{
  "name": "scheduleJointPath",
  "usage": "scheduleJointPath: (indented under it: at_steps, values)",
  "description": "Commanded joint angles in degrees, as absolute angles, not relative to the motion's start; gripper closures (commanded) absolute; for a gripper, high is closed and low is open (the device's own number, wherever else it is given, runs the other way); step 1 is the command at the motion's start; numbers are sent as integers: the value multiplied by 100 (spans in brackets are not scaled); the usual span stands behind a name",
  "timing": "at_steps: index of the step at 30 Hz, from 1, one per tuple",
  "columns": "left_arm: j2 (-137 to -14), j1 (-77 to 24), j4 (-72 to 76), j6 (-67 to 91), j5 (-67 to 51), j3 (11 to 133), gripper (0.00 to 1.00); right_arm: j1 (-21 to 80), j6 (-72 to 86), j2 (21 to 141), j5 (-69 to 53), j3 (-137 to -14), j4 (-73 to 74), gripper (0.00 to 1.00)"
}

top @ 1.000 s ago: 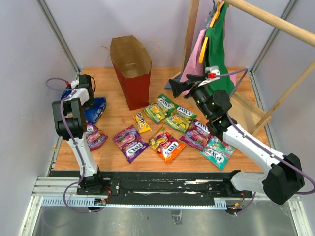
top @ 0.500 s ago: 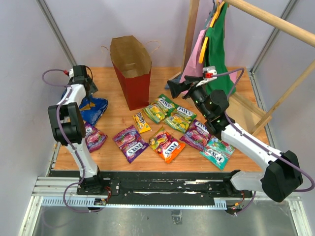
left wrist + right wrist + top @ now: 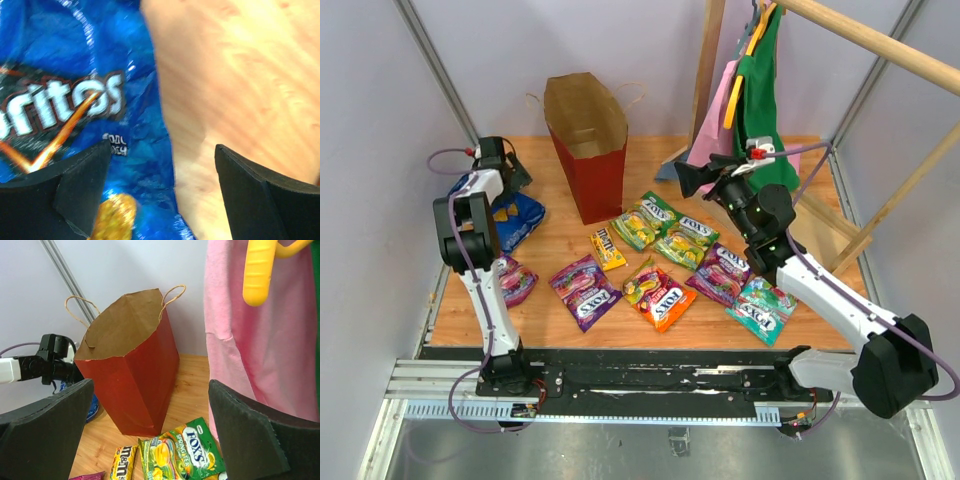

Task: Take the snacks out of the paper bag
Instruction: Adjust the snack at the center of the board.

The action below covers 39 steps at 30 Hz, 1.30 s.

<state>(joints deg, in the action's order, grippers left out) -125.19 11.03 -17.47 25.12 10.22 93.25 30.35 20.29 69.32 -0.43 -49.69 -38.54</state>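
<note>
A: On the far half of the table [image 3: 550, 325], left of the middle, what is seen?

B: The paper bag [image 3: 588, 150] is stood upright there with its mouth open. Only the brown inner wall is shown. Its bottom is hidden, so the content cannot be told.

A: And where are the snacks [image 3: 670, 265] placed?

B: They are spread flat on the wood in front of the bag and to its right, several of them overlapping. A yellow packet [image 3: 608, 248] is laid nearest to the bag's foot. A blue packet [image 3: 517, 215] is laid apart, left of the bag, and a purple packet [image 3: 512, 280] is laid near the left edge, beside the left arm.

A: What is held by the grippers?

B: Nothing is held. The left gripper [image 3: 160, 170] is pointed down over the blue packet with its fingers apart. Whether the packet is touched cannot be told, because this view is blurred. The right gripper [image 3: 688, 180] is raised right of the bag, with fingers spread wide and faced towards it.

A: What is standing in the way?

B: A pink garment [image 3: 240, 340] and a green garment [image 3: 765, 100] are hung on a wooden frame [image 3: 865, 45] just behind the right gripper. Bare wood is left between the bag and the right gripper, and the walls [image 3: 380, 150] are close at the left and the back.
</note>
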Motion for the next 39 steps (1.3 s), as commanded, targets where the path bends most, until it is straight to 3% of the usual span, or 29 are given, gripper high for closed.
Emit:
scheduleJointPath:
  at_steps: [1,8,12,22,24,26,27,28,39]
  values:
    - [-12861,883,-1208,2669,218,9800,12,2872,2149,6773,-103,-4825,-3970,2]
    - [-13677,572,-1572,2486,-270,10932,12,2754,2203,6705,-132,-4769,-3973,2]
    - [-13848,576,-1652,2532,-189,10974,13,2695,2217,6631,-132,-4729,-3955,2]
    - [-11697,773,-654,2549,-114,9298,13,2672,2413,6826,-283,-4798,-3998,2]
    - [-11252,866,-596,2528,-37,9024,23,2672,2434,6853,-305,-4810,-3999,2]
    - [-10936,991,-713,2548,152,8854,46,2672,2454,6880,-312,-4814,-3999,2]
    - [-10844,1065,-802,2591,241,8784,80,2672,2464,6886,-308,-4812,-4003,2]
    - [-10793,1149,-920,2701,359,8726,98,2672,2478,6896,-314,-4808,-4008,2]
    - [-12110,1705,-952,3623,574,8751,99,2672,2571,6859,-398,-4795,-4018,2]
